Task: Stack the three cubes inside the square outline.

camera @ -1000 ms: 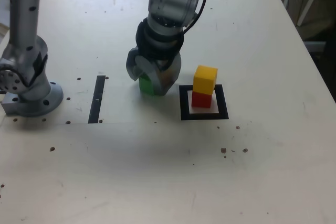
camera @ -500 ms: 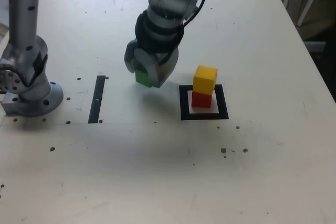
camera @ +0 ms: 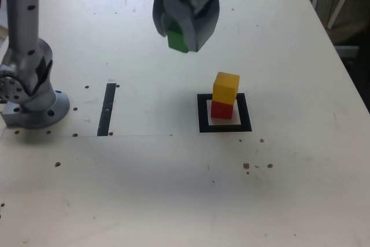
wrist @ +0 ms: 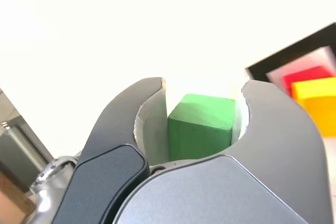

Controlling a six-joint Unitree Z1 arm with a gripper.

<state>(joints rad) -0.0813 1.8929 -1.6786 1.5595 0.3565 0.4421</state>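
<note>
while curved grey gripper (camera: 184, 27) clamps the matte green cube (wrist: 201, 124), yellow cube (camera: 226, 87) tops red cube (camera: 222, 109).

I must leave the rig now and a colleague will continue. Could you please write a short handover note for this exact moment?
Gripper: shut on the green cube, held in the air above the table, toward the exterior view's left of the stack.
Square outline: the red cube sits inside it, the yellow cube on top of the red one.
Done: two cubes stacked, third one picked up.
Left: bring the green cube over the yellow cube, set it on top squarely, open and withdraw.
</note>
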